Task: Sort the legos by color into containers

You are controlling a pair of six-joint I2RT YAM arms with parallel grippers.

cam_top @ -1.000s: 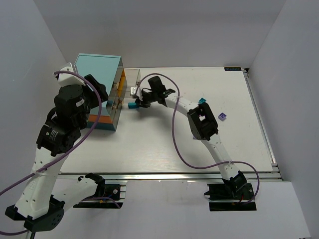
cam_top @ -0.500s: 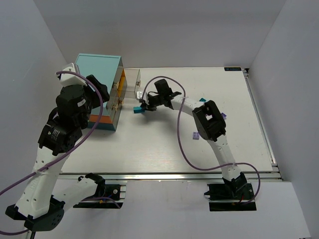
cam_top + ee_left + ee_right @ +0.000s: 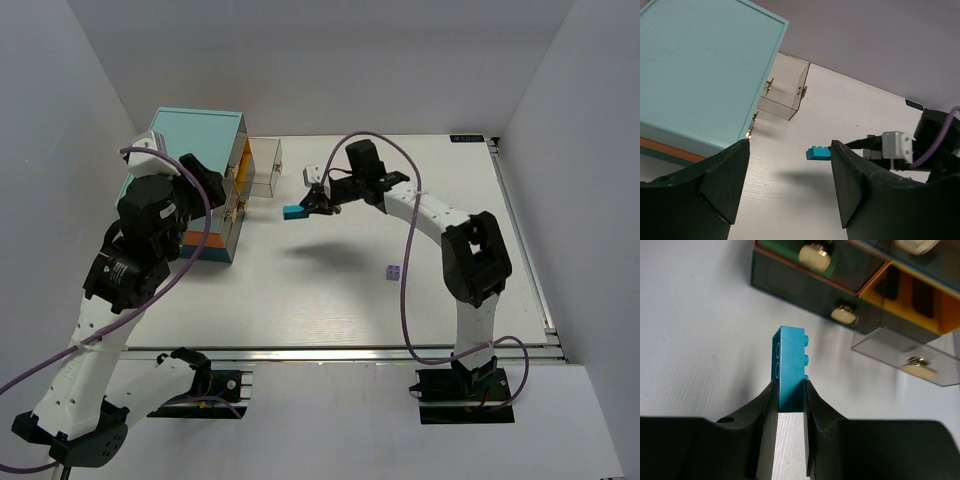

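Observation:
My right gripper (image 3: 306, 207) is shut on a cyan-blue lego brick (image 3: 293, 212) and holds it above the table, to the right of the cabinet (image 3: 195, 135). In the right wrist view the brick (image 3: 790, 355) stands on end between my fingers (image 3: 765, 405), studs to the right. One clear drawer (image 3: 262, 165) is pulled out of the cabinet front; it also shows in the left wrist view (image 3: 785, 92) and the right wrist view (image 3: 905, 352). My left gripper (image 3: 790, 147) is open and empty, raised beside the cabinet's teal top (image 3: 700, 70). It sees the brick (image 3: 819, 152) ahead.
A pale purple brick (image 3: 394, 272) lies on the table right of centre. Shut drawers with pale knobs (image 3: 844, 315) fill the cabinet front. A metal rail (image 3: 340, 352) runs along the near table edge. White walls close in the left, back and right.
My right gripper has lifted the cyan-blue brick off the table by the cabinet and moved it up and to the right. The right arm has swung right. The left arm has shifted slightly.

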